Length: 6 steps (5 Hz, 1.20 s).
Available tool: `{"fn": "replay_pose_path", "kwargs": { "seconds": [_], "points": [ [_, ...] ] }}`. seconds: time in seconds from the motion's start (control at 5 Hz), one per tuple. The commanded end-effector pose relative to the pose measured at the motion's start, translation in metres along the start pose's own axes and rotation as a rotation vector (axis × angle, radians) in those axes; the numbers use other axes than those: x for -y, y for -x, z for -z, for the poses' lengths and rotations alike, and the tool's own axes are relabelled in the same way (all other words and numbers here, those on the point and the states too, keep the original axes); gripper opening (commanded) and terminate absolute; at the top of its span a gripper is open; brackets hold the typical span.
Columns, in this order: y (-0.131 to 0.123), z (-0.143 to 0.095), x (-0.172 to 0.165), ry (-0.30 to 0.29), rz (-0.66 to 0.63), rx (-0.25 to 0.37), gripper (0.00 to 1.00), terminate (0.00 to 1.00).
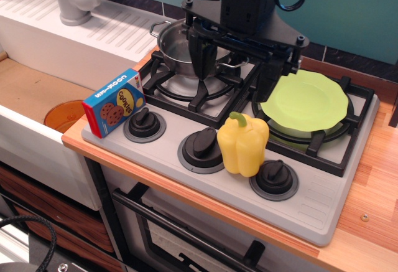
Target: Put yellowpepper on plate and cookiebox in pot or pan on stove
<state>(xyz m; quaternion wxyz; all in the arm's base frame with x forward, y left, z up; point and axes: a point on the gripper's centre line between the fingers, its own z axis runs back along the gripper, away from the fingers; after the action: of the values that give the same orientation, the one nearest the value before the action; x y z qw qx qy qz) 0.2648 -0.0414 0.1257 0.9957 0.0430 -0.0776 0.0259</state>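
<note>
The hand [233, 79] is hanging open and empty over the middle of the stove [323, 216], its 2 black fingers pointing down between the pot [177, 51] and the plate [308, 104]. The yellowpepper [242, 144] is standing upright just in front of it, stem up, between 2 knobs. The cookiebox [113, 103] is standing farther off, at the stove's left front corner.
</note>
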Motion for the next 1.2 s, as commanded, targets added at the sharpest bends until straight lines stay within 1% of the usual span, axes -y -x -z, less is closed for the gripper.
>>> {"fn": "replay_pose_path", "kwargs": {
  "seconds": [0.0,0.4,0.6,1.0],
  "points": [
    [0.0,0.0,0.0,0.0,0.0,0.0,1.0,0.0],
    [0.001,0.028,0.01,0.01,-0.039,0.057,1.0,0.0],
    [0.0,0.037,0.008,0.026,-0.039,0.068,1.0,0.0],
    [-0.001,0.055,0.009,0.039,-0.048,0.084,1.0,0.0]
  ]
}}
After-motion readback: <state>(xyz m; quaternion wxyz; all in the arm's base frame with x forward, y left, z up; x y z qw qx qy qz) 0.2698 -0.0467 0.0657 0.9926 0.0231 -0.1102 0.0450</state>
